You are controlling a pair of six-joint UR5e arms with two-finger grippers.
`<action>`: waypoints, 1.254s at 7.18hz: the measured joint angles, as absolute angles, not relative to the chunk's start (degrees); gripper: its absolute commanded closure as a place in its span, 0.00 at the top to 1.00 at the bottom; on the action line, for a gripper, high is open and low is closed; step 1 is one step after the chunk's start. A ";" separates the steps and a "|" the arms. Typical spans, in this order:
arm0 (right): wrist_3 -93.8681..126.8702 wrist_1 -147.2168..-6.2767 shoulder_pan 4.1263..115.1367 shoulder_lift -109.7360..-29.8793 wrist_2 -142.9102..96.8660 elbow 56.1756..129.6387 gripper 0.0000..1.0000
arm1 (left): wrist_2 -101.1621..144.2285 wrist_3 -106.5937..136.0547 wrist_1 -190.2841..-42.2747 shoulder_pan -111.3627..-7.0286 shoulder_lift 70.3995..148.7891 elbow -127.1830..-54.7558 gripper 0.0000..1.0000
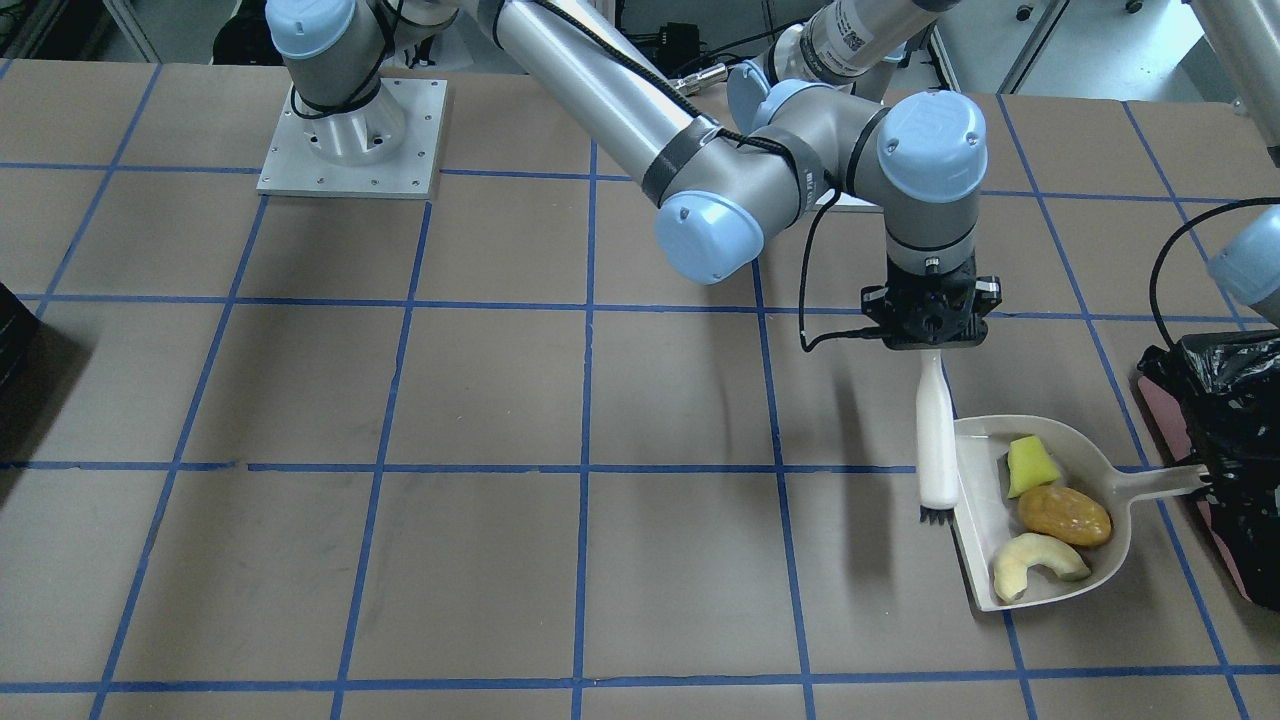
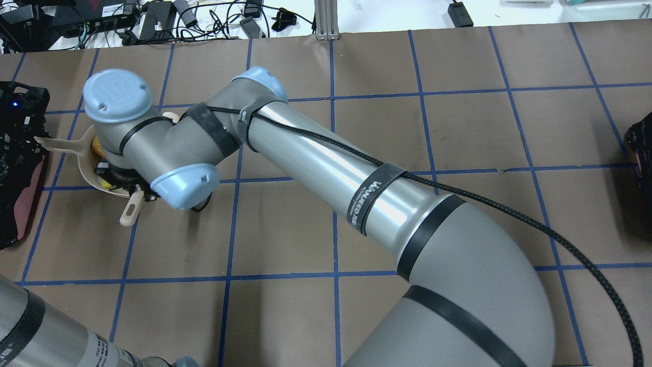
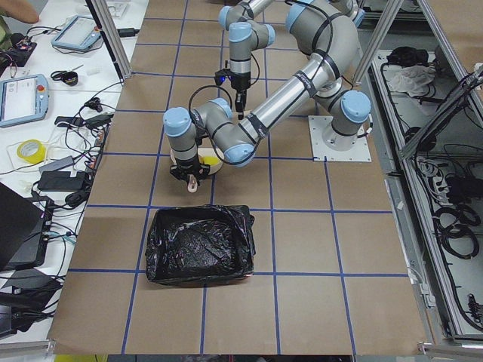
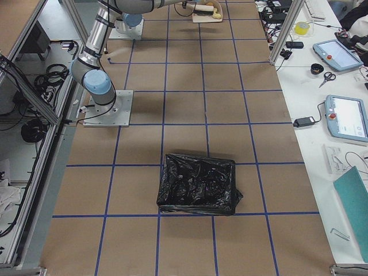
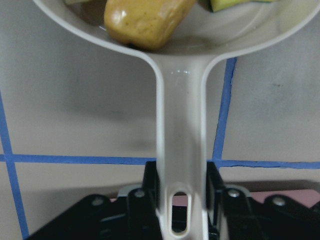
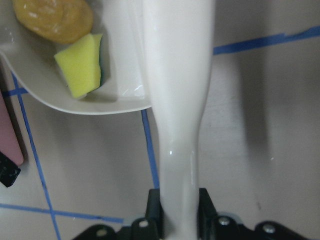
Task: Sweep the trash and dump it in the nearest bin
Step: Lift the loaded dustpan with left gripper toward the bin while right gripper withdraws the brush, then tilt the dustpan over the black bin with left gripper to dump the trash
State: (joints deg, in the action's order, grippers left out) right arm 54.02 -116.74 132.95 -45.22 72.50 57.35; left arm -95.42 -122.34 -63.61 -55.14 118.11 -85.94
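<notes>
Dustpan (image 5: 180, 125) is clamped by the left gripper (image 5: 181, 192), brush (image 6: 177, 100) by the right gripper (image 6: 178, 207); with trash (image 1: 1063, 515) aboard, it should be lifted level to the bin (image 1: 1232, 400).

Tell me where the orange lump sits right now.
Front-facing view, lower right: the orange lump lies inside the white dustpan, between the yellow sponge wedge and the pale curved scrap, toward its handle.

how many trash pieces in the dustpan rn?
3, all in the dustpan: yellow sponge wedge on the robot's side, orange lump by the handle, pale curved scrap farthest from the robot. Nothing appears hidden in the front view.
</notes>
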 measured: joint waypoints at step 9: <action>19.46 -94.78 110.97 -72.14 83.95 87.25 0.00 | -87.85 -111.29 -81.81 -37.46 114.32 -67.36 0.00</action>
State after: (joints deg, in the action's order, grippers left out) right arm 19.46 -94.78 110.97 -72.14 83.95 87.25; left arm -87.85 -111.29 -81.81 -37.46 114.32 -67.36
